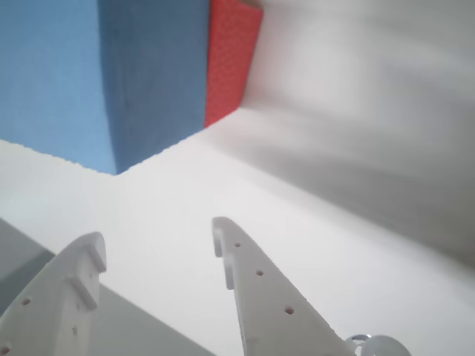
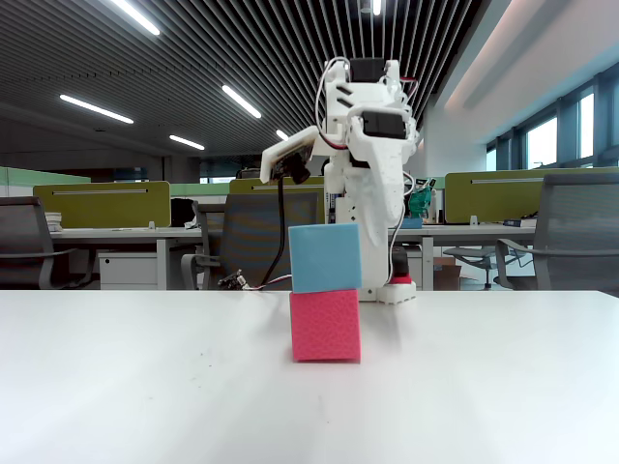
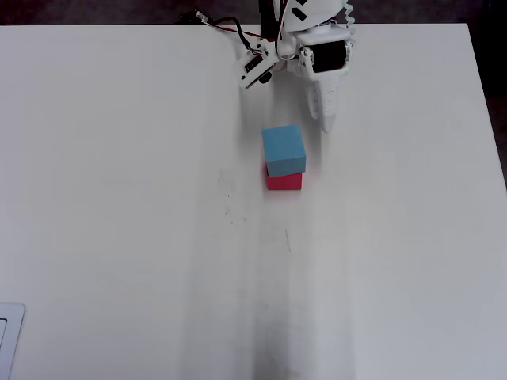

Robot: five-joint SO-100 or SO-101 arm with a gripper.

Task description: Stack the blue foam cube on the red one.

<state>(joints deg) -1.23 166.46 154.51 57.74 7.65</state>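
Already, from my seat, the blue foam cube point(image 2: 325, 257) sits on top of the red one point(image 2: 325, 325) near the middle of the table point(image 2: 145, 387) in the fixed view, its edges nearly flush with a slight overhang toward the left of that view, so I judge the stack made. Reading the wrist view from left to right: the blue cube fills the upper left, a strip of the red cube shows just beside it, and below them the gripper point(image 1: 159, 248) points at bare table with its fingers point(image 1: 260, 297) spread and nothing between them, apart from both cubes. Both blocks look like matte foam, so I expect them to be light, soft and grippy rather than slick; if I had to correct the blue one I would take it by two opposite side faces at mid-height and squeeze gently, since a hard pinch would dent it and a nudge could tip the stack. From overhead the blue cube hides most of the red one, leaving only a thin strip visible. In the wrist view both cubes are cut off at the top edge, and the background is blurred, possibly from motion.
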